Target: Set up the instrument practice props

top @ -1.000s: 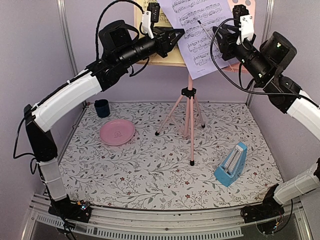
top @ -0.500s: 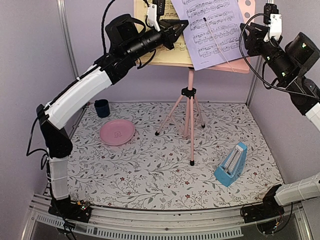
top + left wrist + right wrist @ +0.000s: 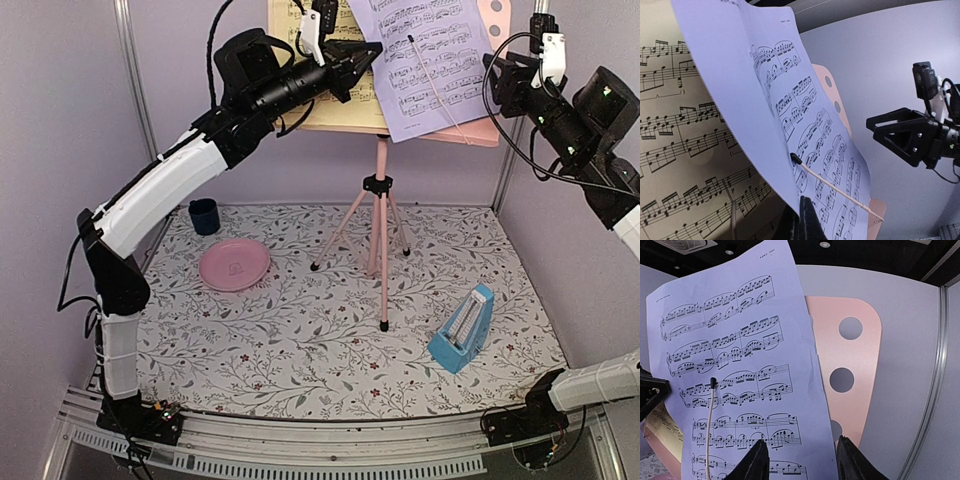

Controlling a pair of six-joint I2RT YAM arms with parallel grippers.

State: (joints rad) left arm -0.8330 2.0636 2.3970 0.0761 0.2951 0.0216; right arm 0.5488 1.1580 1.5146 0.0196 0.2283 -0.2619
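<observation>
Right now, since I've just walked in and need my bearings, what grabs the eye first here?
The lavender sheet of music, tilted high against the pink music stand at the back, overlapping the yellow sheet. The left gripper pinches one edge of it while the right gripper hangs open off its other side. Down on the flowered table, the blue metronome stands near the front right.

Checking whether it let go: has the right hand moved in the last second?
Yes. The right hand has backed off rightward, off the lavender sheet, toward the back-right frame post.
</observation>
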